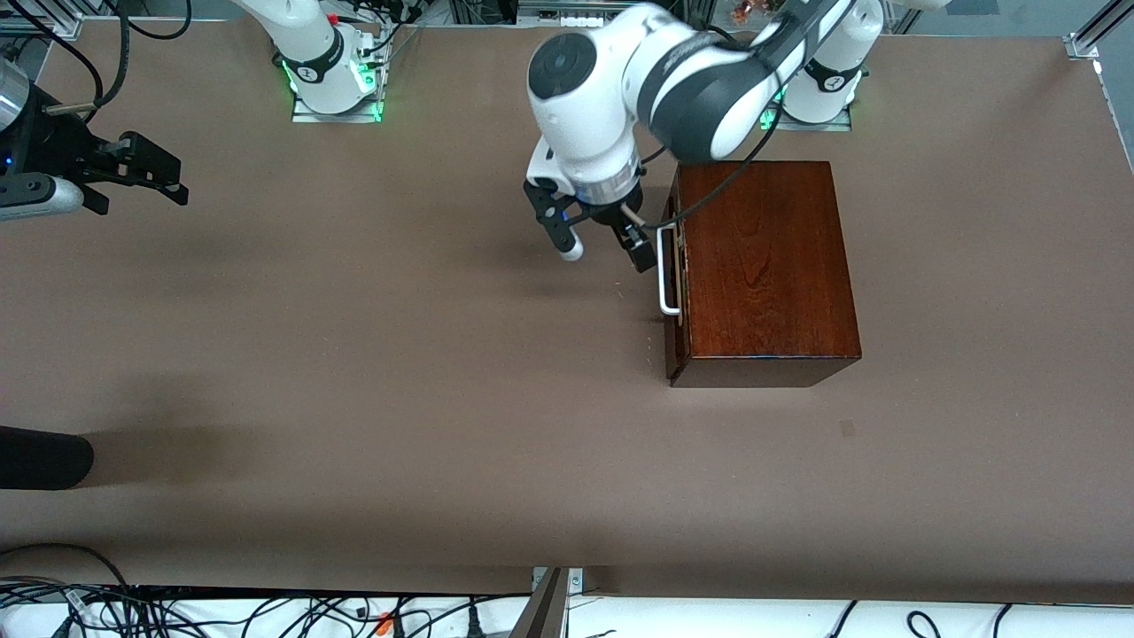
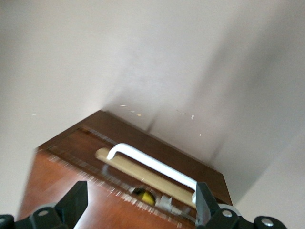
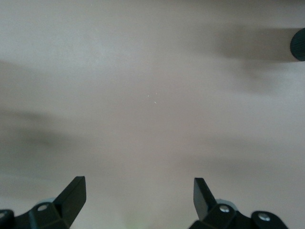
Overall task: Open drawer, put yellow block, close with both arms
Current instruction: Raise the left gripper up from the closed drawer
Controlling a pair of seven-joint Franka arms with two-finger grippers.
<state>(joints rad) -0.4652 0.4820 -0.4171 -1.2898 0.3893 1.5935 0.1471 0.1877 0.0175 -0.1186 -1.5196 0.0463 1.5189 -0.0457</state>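
Note:
The dark mahogany box point(image 1: 762, 266) stands at the left arm's end of the table. Its drawer point(image 1: 677, 332) is out by only a narrow slot, and a strip of pale wood point(image 2: 143, 174) shows under the white bar handle point(image 1: 666, 270) point(image 2: 152, 163). A bit of the yellow block point(image 2: 148, 197) shows in that slot; the front view hides it. My left gripper point(image 1: 607, 255) point(image 2: 140, 193) hangs open just in front of the handle, holding nothing. My right gripper point(image 1: 168, 177) point(image 3: 139, 188) waits open over bare table at the right arm's end.
A black rounded object point(image 1: 44, 456) point(image 3: 299, 44) juts in at the table's edge at the right arm's end, nearer the front camera. Cables point(image 1: 266, 616) lie along the table's near edge. Brown tabletop point(image 1: 399, 354) spreads in front of the drawer.

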